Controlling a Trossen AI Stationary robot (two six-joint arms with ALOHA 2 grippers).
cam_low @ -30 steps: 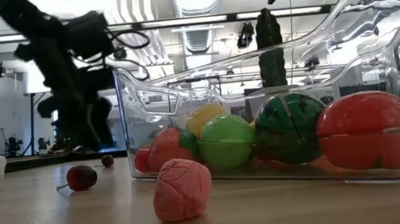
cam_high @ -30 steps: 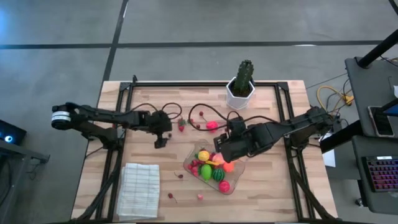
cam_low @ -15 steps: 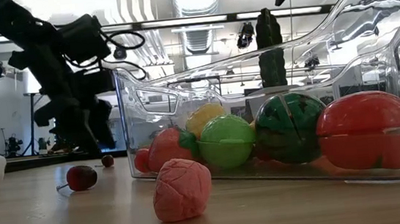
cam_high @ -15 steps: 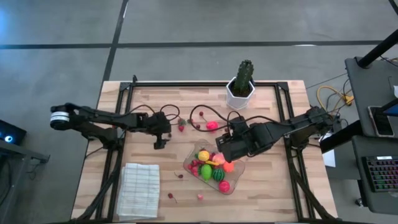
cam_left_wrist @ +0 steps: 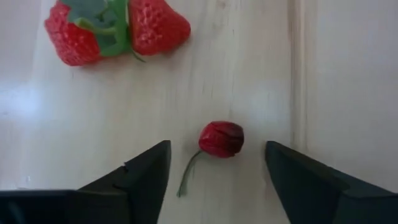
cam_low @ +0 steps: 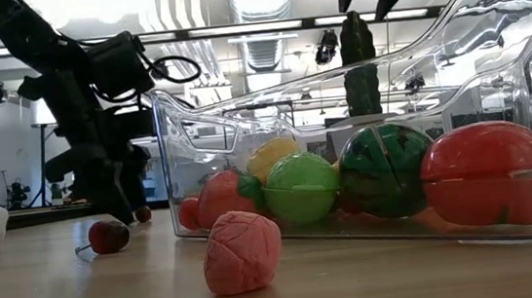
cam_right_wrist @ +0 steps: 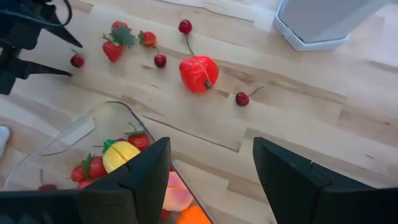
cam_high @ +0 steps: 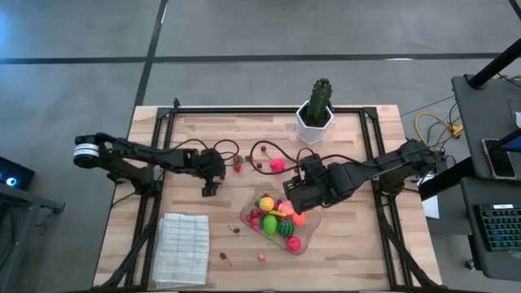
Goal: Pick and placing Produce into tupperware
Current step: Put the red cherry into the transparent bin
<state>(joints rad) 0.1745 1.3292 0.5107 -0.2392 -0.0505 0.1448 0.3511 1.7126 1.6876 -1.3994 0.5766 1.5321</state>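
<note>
Your left gripper [cam_left_wrist: 214, 171] spreads its dark fingers around a glossy, stemmed cherry [cam_left_wrist: 221, 139]; its wrist view shows the seeded strawberries [cam_left_wrist: 115, 28] beyond.

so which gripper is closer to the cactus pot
Right. The right gripper hangs over the tupperware's far edge, a short way in front of the cactus pot. The left gripper, open around a cherry, sits farther off toward the table's left.
</note>
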